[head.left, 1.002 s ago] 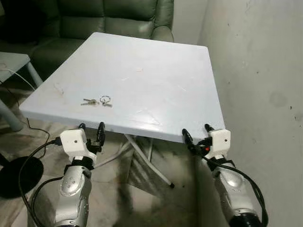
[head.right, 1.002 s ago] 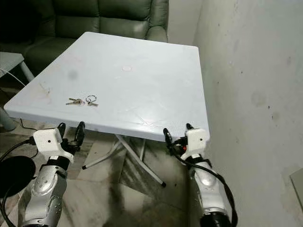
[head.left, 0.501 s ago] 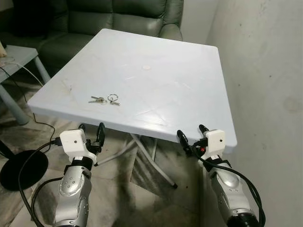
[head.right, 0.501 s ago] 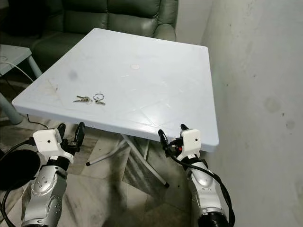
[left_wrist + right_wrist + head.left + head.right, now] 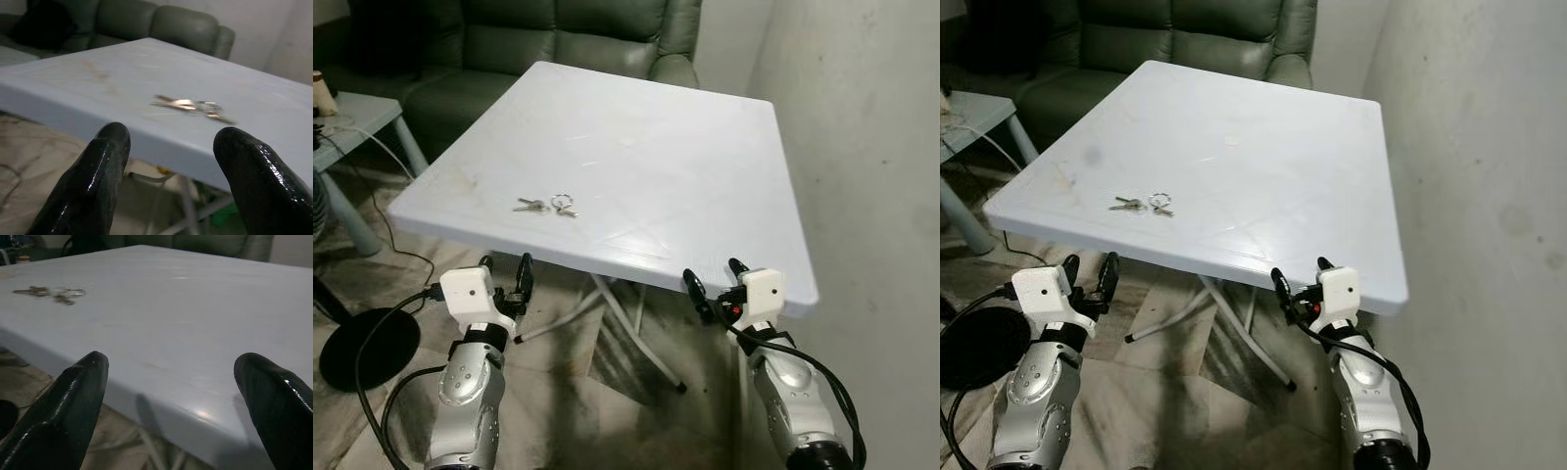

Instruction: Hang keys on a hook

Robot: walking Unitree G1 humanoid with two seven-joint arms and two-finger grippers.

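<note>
A: Where are the keys?
B: Flat on the white counter, near its front edge, toward the robot's left. The bunch's long axis runs roughly along that edge: key blades point left, the ring sits at the right end.

A: Claws?
B: Left claw is spread, holding nothing, slightly above and just in front of the counter edge, roughly in front of the keys. Right claw is also spread and holding nothing, low at the front right corner.

A: What do the wrist views add?
B: The left wrist view looks across the counter lip with the keys between its fingers. In the right wrist view the keys are far off to one side, well apart from its fingers.

A: Room to move?
B: Bare counter all round the keys. A wall runs close along the right side, a green sofa stands behind, and a small side table is on the left.
</note>
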